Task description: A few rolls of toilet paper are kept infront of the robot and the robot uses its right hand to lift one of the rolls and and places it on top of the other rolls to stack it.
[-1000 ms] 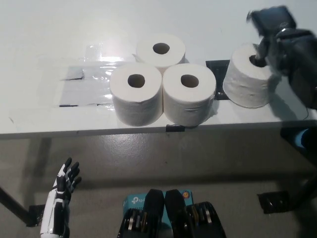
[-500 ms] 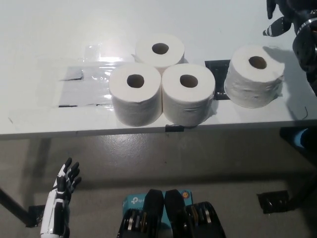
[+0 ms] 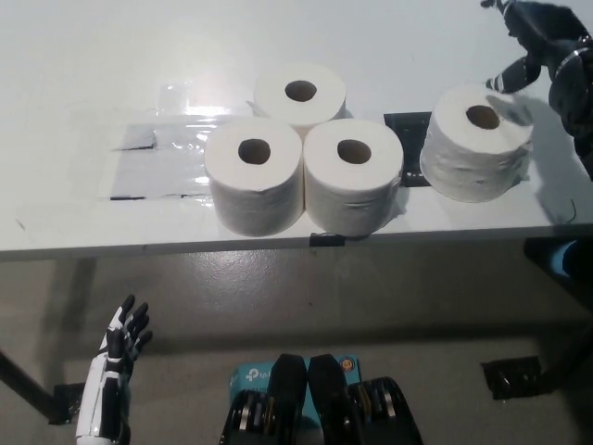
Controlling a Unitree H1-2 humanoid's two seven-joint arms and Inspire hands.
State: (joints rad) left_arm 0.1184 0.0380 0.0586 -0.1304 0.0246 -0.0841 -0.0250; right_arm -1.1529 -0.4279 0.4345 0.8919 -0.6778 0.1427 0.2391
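White paper rolls stand on a pale surface [image 3: 74, 56] in the head view, all upright with their cores facing up. Three of them touch in a cluster at the middle: a back roll [image 3: 299, 93] at twelve o'clock, a left roll [image 3: 254, 184] at about eight o'clock of it, and a front roll [image 3: 353, 187] at about five o'clock. A fourth, lone roll [image 3: 477, 142] sits apart at three o'clock of the cluster, near the surface's front edge and beside a dark patch [image 3: 406, 124].

At the lone roll's one o'clock, the black right hand [image 3: 539, 42] hovers with fingers spread, released and grasping nothing. Down at seven o'clock of the picture, below the surface, the white left hand [image 3: 125, 338] rests with its fingers apart and empty.

Nothing is stacked yet. I judge the risk to be a shallow grasp: a soft roll can squash or tip toward the nearby edge. Set down off-centre, it could slide off the cluster.
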